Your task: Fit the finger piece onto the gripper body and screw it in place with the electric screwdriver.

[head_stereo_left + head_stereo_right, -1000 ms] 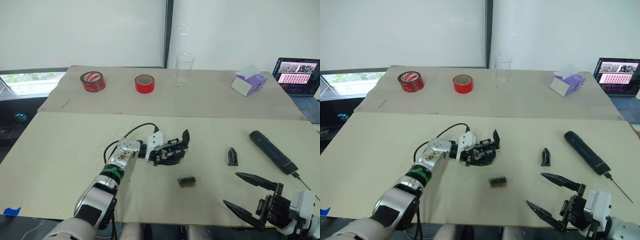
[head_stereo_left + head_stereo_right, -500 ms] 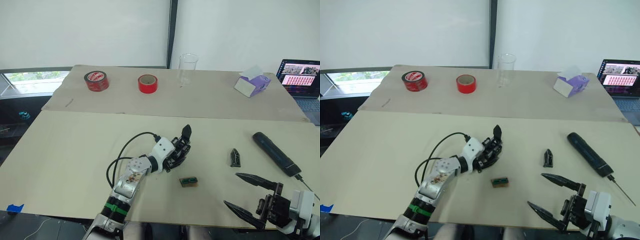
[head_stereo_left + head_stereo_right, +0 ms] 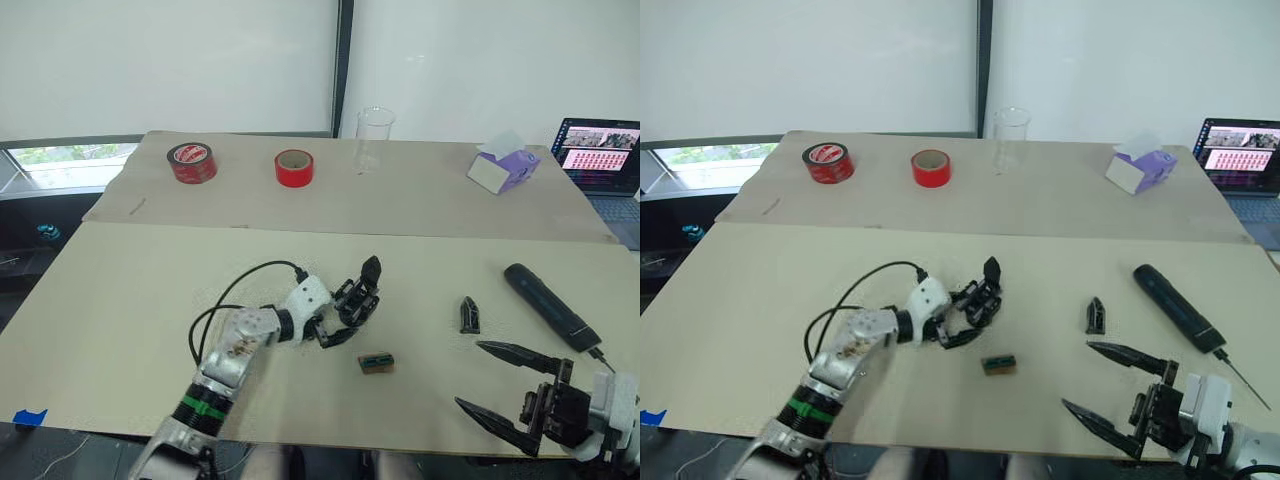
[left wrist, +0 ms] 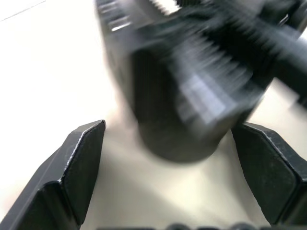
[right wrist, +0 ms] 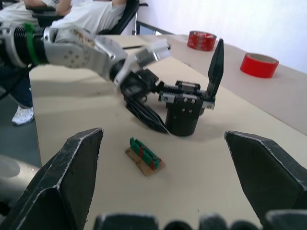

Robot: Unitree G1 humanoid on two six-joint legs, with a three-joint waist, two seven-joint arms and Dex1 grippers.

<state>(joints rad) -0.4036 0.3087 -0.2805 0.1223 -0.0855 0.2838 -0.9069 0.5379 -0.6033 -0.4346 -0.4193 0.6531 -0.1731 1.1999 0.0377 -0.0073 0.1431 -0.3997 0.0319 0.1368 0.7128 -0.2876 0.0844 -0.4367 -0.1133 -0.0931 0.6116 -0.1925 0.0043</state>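
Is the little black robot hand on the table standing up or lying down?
Standing up. The gripper body sits on its round base, one pointed finger sticking up, with the left claw around it.

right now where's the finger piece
In the left eye view the finger piece lies on the table toward the robot's right, apart from things, between the gripper body and the electric screwdriver.

The beige counter (image 3: 130, 300) is filling the frame's middle; the gripper body (image 3: 352, 305) is sitting at centre; a small green-brown block (image 3: 376, 363) is lying just below it; the finger piece (image 3: 467, 314) and electric screwdriver (image 3: 545, 304) are lying at right; two red tape rolls (image 3: 189, 162), a clear glass (image 3: 373, 140), a purple tissue box (image 3: 502, 168) and a laptop (image 3: 603, 160) are resting along the top.
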